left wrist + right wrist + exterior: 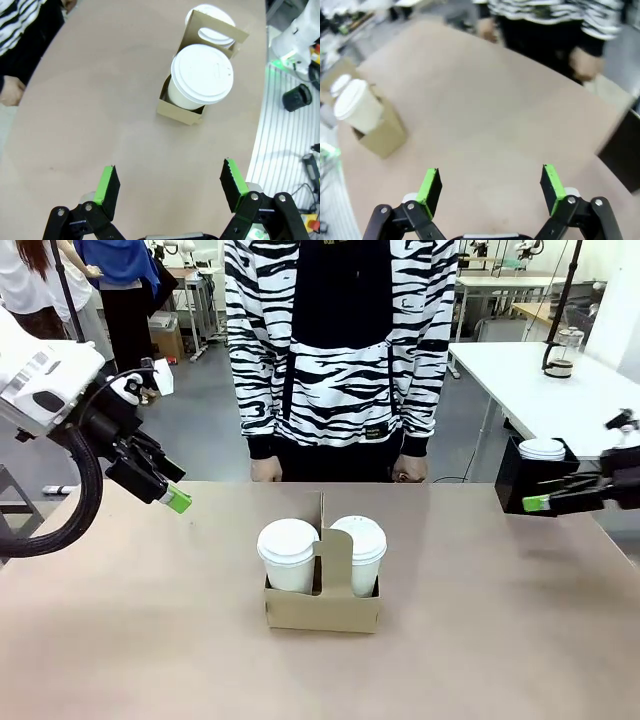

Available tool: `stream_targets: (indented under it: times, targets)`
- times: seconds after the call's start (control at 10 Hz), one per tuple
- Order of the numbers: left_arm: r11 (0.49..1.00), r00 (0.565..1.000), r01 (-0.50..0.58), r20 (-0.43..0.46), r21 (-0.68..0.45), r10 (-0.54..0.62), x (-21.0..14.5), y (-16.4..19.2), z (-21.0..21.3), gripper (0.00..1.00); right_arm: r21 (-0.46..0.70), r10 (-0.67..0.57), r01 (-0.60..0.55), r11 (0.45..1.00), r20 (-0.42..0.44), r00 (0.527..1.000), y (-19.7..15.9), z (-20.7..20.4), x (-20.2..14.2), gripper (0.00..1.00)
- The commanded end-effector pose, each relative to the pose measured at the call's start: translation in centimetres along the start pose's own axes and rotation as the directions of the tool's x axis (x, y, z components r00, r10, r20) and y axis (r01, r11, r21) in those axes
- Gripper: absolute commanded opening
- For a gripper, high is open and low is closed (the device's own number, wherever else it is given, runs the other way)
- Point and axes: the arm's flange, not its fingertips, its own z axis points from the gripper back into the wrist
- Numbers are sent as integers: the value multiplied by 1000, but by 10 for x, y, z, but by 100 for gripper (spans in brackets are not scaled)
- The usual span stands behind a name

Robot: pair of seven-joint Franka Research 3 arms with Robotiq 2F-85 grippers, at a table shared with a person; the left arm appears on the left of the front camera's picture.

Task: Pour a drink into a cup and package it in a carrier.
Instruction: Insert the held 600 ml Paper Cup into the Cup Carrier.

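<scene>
- Two lidded white cups: left cup (288, 554) and right cup (359, 550), seated in the slots of the brown carrier (322, 605) at table centre
- At 9 o'clock of the carrier, left gripper (172, 496) released, jaws spread, holding nothing; raised over the table (480, 640)
- At 3 o'clock, right gripper (537, 502) likewise unclenched, empty; beside a black box (512, 485)

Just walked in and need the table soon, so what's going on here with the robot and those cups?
Nothing is being handled right now. Two lidded white cups sit in the two slots of the brown cardboard carrier at the middle of the table. The left gripper and the right gripper are both open and empty, held above the table off to either side. A person stands at the far edge, hands resting at the table's rim.
</scene>
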Motion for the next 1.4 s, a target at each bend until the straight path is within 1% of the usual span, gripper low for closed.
stream_targets:
  times: [0.0, 0.1, 0.2, 1.3]
  targets:
    - [1000, 1000, -13, 23, -3, 13, 2, 0, -1, 100, -127, -38, 38, 991, 0, 999, 31, 6, -1, 100]
    - [1000, 1000, -13, 23, -3, 13, 2, 0, -1, 100, -105, -26, 24, 994, -18, 1000, 39, 0, -3, 100]
    - [1000, 1000, -13, 23, -3, 13, 2, 0, -1, 100, -77, -8, 8, 997, 5, 1000, 0, 14, 6, 100]
    - [1000, 1000, -13, 23, -3, 13, 2, 0, -1, 100, -77, -8, 8, 997, 5, 1000, 0, 14, 6, 100]
